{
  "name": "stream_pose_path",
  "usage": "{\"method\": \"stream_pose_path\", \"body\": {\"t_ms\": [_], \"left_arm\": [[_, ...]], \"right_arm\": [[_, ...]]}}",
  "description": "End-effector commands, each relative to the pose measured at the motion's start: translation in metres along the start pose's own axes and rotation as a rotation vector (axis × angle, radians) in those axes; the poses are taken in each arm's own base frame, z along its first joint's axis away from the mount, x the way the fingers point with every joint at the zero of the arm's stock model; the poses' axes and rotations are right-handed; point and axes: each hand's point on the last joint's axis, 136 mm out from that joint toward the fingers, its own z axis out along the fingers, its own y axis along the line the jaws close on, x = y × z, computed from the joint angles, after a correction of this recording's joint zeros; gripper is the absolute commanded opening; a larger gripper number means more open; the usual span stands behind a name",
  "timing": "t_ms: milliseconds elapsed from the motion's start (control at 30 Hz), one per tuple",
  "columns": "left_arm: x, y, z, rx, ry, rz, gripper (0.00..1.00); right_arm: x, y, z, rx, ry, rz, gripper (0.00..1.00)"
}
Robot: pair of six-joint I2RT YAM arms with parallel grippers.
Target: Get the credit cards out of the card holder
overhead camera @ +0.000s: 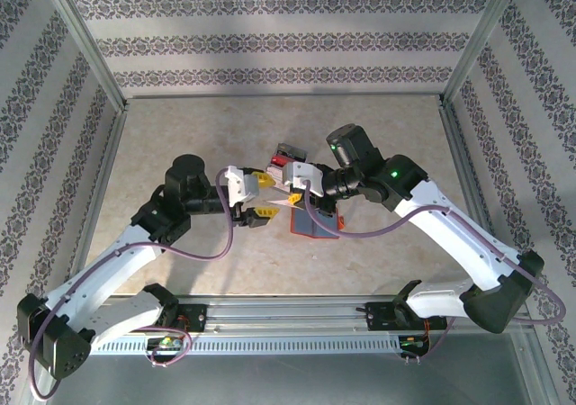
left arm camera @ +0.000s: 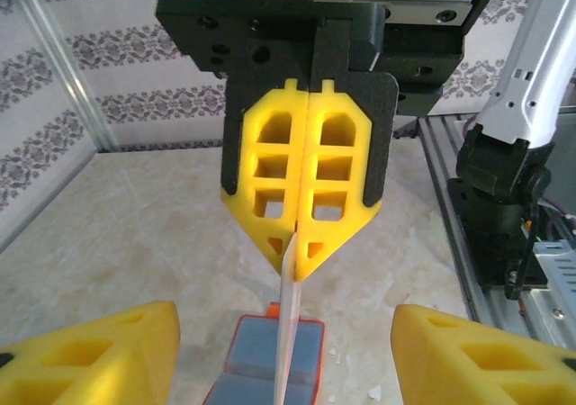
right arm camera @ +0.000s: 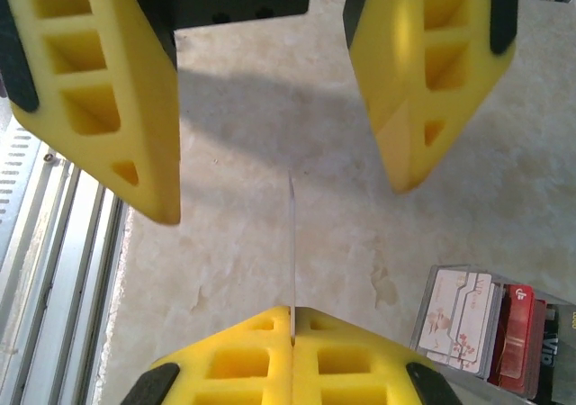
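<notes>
— Marbled pale counter (overhead camera: pixel 180 126), patterned walls (overhead camera: pixel 270 40) on three sides. What's happening at the centre of it?

— Start with the right gripper (left arm camera: pixel 300 263). Its jaws are pressed together on a thin pale card (left arm camera: pixel 287 333), which both wrist cameras see edge-on as a narrow line running out from the yellow tips.

— And the left gripper (right arm camera: pixel 283 198)?

— It faces the right one nose to nose. Its jaws are spread wide, with one yellow finger (right arm camera: pixel 99 108) on each side of the card, and neither touches it.

— Where is the card holder (left arm camera: pixel 270 360)?

— It lies open on the counter directly below the card, grey-blue pockets up with an orange-red rim around them. From above it sits near the middle of the counter, just under the right gripper and on the side towards the arm bases. The card's far end is clear of the pockets; the card is held well above them.

— Anything further out?

— A clear box (right arm camera: pixel 486 333) stands on the counter just beyond the two grippers, with pale and red cards upright inside it. At the near edge a metal rail (overhead camera: pixel 288 319) carries both arm bases.
</notes>
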Motion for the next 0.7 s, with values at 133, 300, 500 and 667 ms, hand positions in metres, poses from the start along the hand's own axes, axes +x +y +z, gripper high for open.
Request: {"method": "stream_pose_path", "body": {"t_ms": [133,300,500,667], "left_arm": [[0.029,0.009,-0.018,-0.192,0.064,-0.014,0.78],[0.048,0.013,-0.042,-0.354,0.068,-0.077,0.97],[0.075,0.026,-0.079,-0.594,0.133,-0.198,1.0],[0.092,0.031,-0.111,-0.768,0.149,-0.301,1.0]], "right_arm": [[0.012,-0.012,-0.002,0.032,0.062,0.059,0.0],[0.022,-0.036,-0.007,0.093,0.139,0.177,0.0],[0.034,-0.071,-0.009,0.159,0.199,0.291,0.0],[0.033,-0.098,-0.002,0.191,0.226,0.301,0.0]]}}
